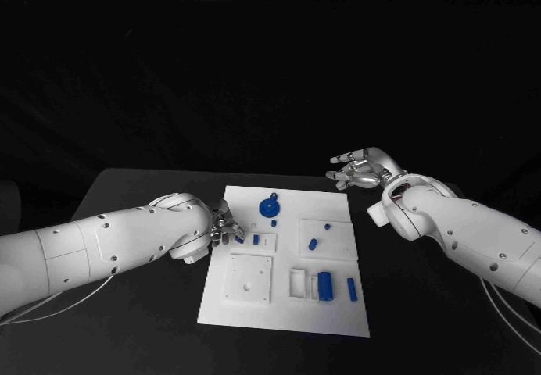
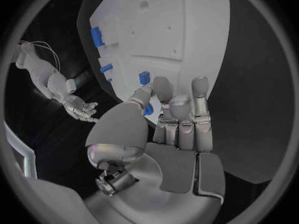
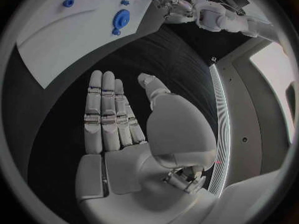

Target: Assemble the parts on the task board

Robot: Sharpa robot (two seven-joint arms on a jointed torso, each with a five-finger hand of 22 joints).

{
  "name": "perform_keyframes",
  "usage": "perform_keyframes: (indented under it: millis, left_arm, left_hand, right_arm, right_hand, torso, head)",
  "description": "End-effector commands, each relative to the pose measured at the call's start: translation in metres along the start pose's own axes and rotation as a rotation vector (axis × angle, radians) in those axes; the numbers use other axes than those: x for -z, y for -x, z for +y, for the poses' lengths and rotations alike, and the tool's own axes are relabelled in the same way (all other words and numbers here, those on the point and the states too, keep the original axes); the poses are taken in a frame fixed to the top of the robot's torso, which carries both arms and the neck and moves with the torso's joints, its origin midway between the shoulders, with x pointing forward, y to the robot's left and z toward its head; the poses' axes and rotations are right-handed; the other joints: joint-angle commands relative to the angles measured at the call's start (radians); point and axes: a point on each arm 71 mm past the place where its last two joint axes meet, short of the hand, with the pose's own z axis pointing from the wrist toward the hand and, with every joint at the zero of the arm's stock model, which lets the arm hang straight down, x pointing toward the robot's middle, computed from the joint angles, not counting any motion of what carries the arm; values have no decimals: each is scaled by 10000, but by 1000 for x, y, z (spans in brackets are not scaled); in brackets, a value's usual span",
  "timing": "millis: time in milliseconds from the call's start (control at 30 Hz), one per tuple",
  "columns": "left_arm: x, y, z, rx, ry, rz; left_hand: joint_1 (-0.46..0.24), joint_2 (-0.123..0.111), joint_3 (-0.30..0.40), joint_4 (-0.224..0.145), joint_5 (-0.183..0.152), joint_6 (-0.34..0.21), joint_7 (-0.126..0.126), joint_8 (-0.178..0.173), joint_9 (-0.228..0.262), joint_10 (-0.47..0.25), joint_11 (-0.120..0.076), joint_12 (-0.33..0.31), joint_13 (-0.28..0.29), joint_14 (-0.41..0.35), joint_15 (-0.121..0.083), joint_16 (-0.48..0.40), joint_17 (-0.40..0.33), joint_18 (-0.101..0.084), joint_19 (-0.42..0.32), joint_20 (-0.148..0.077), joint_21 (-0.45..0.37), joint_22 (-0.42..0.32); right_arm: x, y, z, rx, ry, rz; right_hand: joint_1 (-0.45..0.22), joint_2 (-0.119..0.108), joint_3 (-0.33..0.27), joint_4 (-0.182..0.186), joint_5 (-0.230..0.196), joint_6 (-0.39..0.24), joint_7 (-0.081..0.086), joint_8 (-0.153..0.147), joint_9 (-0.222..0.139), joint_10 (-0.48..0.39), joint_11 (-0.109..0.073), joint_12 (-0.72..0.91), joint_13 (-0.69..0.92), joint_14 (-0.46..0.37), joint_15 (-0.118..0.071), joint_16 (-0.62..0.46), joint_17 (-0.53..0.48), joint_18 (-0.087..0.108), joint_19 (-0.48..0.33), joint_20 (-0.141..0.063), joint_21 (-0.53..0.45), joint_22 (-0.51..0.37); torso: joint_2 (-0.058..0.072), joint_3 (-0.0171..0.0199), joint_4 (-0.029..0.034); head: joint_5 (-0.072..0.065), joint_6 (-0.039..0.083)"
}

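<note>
Task board [image 1: 288,262] has the left hand [image 1: 224,226] still at its left edge, fingers nearly closed; small blue part [image 1: 256,238] judged in their grip; right hand [image 1: 359,170] is being held flat, empty.

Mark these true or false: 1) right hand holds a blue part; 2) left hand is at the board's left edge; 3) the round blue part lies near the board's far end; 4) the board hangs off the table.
1) False: the right hand is open and empty, off the task board, beyond its far right corner.
2) True: the left hand is there.
3) True: the round blue part lies there.
4) False: it lies flat on the table.
</note>
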Motion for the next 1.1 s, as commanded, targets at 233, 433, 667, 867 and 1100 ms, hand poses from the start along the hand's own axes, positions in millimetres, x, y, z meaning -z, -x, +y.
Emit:
perform_keyframes:
  millis: [233, 433, 667, 867, 1100]
  left_arm:
    - [-2, -5, 1, -210, 129, 310]
    - [-3, -7, 0, -258, 134, 389]
    - [-4, -9, -1, -383, 104, 503]
    - [-4, -10, -1, -464, 91, 552]
    - [-4, -11, -2, -642, 37, 488]
  left_hand:
    - [11, 59, 76, -38, -68, 1110, -998, 62, 534, 261, -242, -48, 22, 1, -47, -29, 21, 153, 9, -17, 28, 179]
    - [15, 28, 18, 81, -89, 1206, -1047, 66, 841, 261, -263, -38, 32, -1, -57, -21, 43, 143, 14, -17, 15, 179]
    - [7, -73, -4, 299, -102, 1364, -1141, 67, 1789, 260, -307, -10, 47, 15, -73, 22, 100, 141, 21, 5, 17, 183]
    - [15, -114, 4, 370, -87, 1469, -1185, 68, 2439, 264, -265, 53, 57, 9, -46, 37, 113, 182, 2, 59, 20, 182]
    - [28, -130, 9, 368, -90, 1475, -1190, 57, 2598, 262, -257, 79, 45, 3, -42, 41, 109, 216, -10, 89, 24, 179]
  right_arm:
    - [0, 0, 1, -27, 90, 109]
    - [0, 0, 1, -27, 91, 109]
    - [0, 0, 1, -35, 93, 111]
    - [0, 0, 0, -39, 86, 110]
    - [0, -1, 0, -56, 84, 118]
  right_hand:
    - [-65, -29, 1, 75, 41, 53, 36, 1, 13, -45, 16, -34, -14, -45, 20, -58, -9, -64, -68, -17, 63, -16]
    - [-65, -29, 1, 75, 41, 53, 36, 1, 13, -45, 16, -34, -14, -45, 20, -58, -9, -64, -68, -17, 63, -16]
    - [-66, -29, 2, 70, 64, 65, 35, 2, 14, -48, 17, -39, -14, -48, 22, -56, -31, -61, -72, -15, 67, -20]
    - [-67, -29, 2, 70, 67, 65, 35, 2, 14, -48, 17, -39, -14, -48, 22, -55, -32, -61, -73, -15, 67, -20]
    - [-76, -28, 6, 75, 108, 59, 37, 1, 13, -48, 18, -39, -14, -50, 23, -56, -37, -62, -75, -15, 67, -21]
  torso:
    - [6, 0, 8]
    - [2, 0, 3]
    - [2, 1, 0]
    - [5, 1, 9]
    - [4, 1, 10]
  head:
    - [-11, -24]
    - [-2, -34]
    - [-2, -43]
    - [-16, -67]
    - [-13, -78]
